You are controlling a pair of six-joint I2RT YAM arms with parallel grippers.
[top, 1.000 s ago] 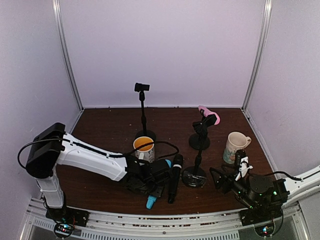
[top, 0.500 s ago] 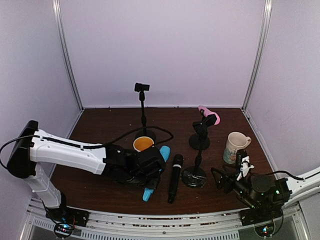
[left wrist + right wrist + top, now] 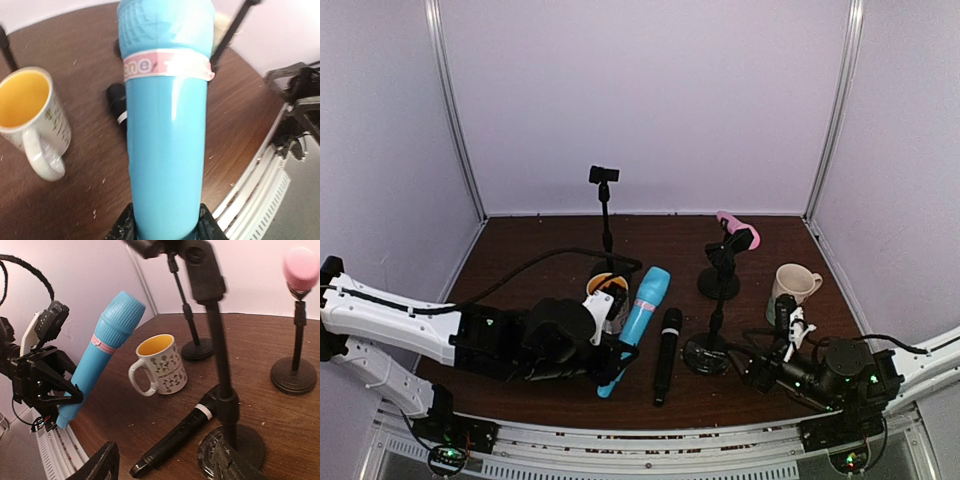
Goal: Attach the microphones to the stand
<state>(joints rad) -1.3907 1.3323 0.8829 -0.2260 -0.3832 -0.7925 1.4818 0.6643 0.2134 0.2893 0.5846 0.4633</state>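
My left gripper [image 3: 608, 368] is shut on the lower end of the light blue microphone [image 3: 640, 315] and holds it tilted, head up and away, above the table. In the left wrist view the blue microphone [image 3: 167, 125] fills the middle, between my jaws [image 3: 165, 227]. The black microphone [image 3: 665, 355] lies on the table beside an empty tall stand [image 3: 716, 300]. The pink microphone [image 3: 738, 228] sits on a stand at the back right. A tall empty stand [image 3: 606, 215] is at the back. My right gripper [image 3: 165, 465] is open and empty, near the black microphone [image 3: 182, 435].
A white mug with a yellow inside [image 3: 607, 295] stands just left of the blue microphone. A second mug [image 3: 792, 285] stands at the right. White walls close the table in on three sides. A metal rail runs along the near edge.
My left gripper has lifted the blue microphone off the table and tilted its head up, while the arm drew back to the left. The right gripper edged slightly left.
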